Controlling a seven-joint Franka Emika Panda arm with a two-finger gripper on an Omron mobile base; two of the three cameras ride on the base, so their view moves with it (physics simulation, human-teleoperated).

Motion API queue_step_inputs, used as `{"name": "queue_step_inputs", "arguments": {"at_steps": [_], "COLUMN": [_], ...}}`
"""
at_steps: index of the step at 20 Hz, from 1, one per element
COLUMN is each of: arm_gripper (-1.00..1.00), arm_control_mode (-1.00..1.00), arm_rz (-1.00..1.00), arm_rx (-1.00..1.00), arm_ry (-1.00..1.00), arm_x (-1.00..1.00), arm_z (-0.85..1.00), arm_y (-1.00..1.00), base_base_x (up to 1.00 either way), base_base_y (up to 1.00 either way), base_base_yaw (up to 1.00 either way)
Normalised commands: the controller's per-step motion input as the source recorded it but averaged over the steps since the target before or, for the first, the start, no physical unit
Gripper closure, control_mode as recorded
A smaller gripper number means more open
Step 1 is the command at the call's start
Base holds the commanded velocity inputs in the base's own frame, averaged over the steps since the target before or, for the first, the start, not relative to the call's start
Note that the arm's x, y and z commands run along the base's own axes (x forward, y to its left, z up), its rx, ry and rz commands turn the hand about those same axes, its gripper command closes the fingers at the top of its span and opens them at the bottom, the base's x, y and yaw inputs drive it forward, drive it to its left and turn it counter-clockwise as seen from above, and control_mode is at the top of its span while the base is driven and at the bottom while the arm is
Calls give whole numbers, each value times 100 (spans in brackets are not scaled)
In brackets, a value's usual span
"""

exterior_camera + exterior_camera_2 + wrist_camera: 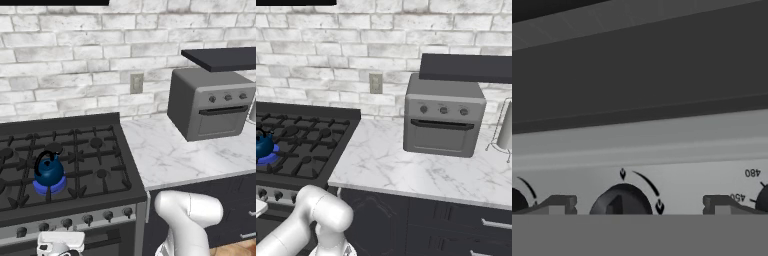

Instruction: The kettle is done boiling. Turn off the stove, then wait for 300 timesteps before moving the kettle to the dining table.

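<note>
The kettle, small, round and glossy dark blue with a thin black arched handle, stands upright on the front-middle burner of the stove, where a ring of blue flame shows beneath its base. The stove is a wide black gas range with black grates over several round burners and a row of small dark knobs along its grey front panel. In the hand view one knob sits close and centred, with curved arrow markings above it.
</note>
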Motion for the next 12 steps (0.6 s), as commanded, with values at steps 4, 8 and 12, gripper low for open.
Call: {"name": "queue_step_inputs", "arguments": {"at_steps": [4, 8, 12], "arm_gripper": [-100, -100, -100], "arm_control_mode": [-100, -100, -100], "arm_rz": [2, 1, 0], "arm_rx": [0, 0, 0], "arm_ry": [0, 0, 0], "arm_x": [3, 12, 22], "arm_z": [0, 0, 0], "arm_y": [0, -1, 0], "base_base_x": [0, 0, 0], "base_base_y": [0, 0, 0], "base_base_yaw": [0, 0, 0]}}
